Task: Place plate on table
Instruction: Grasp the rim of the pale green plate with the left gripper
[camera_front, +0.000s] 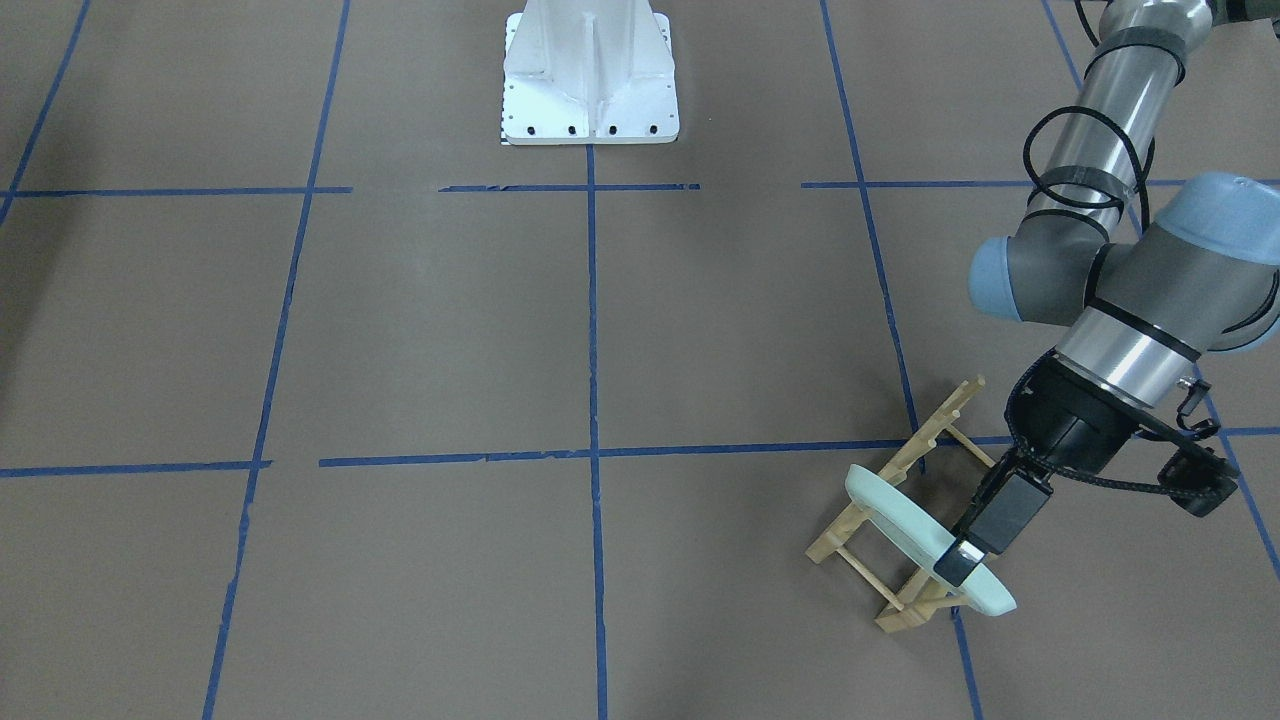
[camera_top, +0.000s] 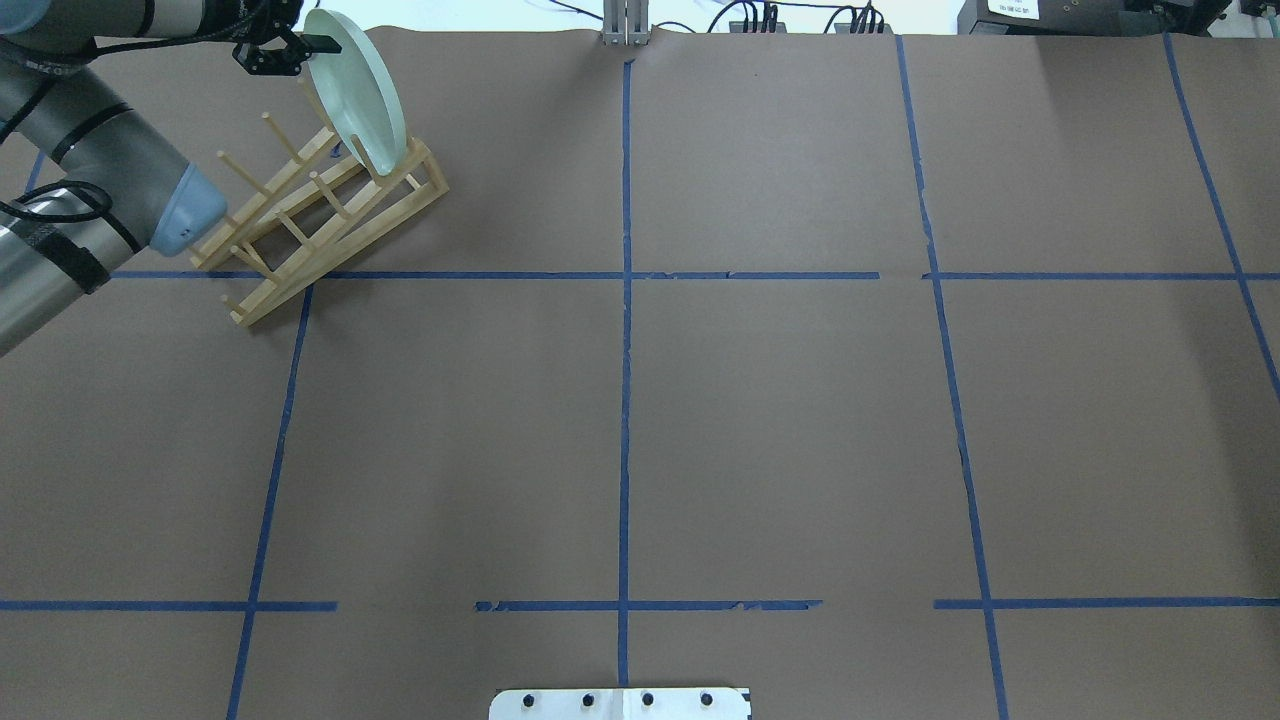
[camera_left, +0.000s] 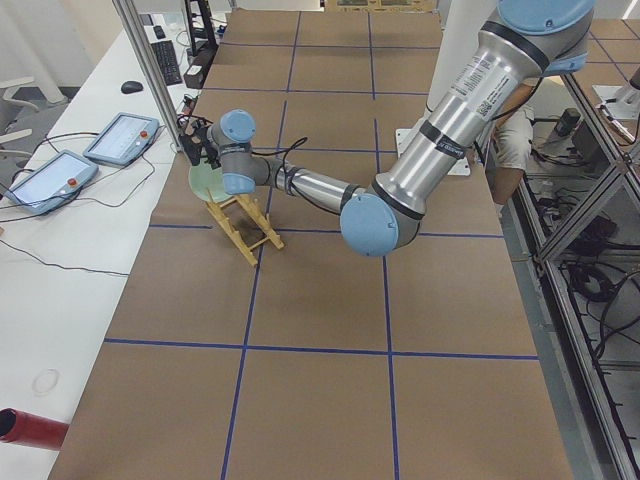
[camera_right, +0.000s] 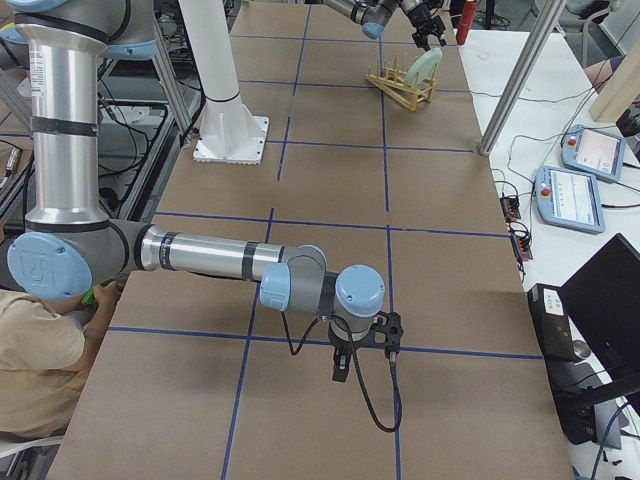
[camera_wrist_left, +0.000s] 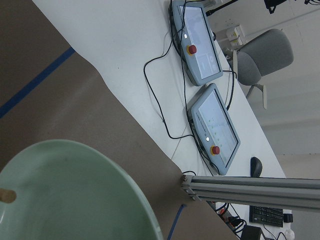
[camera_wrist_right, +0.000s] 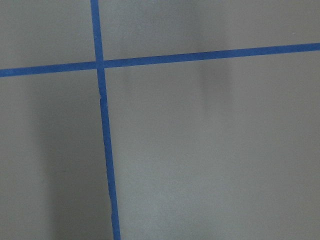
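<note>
Mint-green plate (camera_front: 903, 528) rim sits at the left gripper's (camera_front: 957, 566) visible finger; whether it is gripped cannot be judged. Beneath the claw, the plate stands tilted in the wooden rack (camera_front: 937, 425), unlifted. Transfer onto the table (camera_front: 700, 330) remains. Right gripper (camera_right: 340, 370), well apart: jaws unreadable.

The left tool (camera_front: 965, 575) shows one finger (camera_front: 955, 563) over the rim of the plate (camera_front: 895, 520); its other finger is hidden behind the plate, so the grip cannot be judged; in the overhead view the top edge cuts off most of that tool; the left wrist view crops the plate at its bottom and left edges; the right tool (camera_right: 341, 366) appears large in the right side view, its jaws unreadable.
</note>
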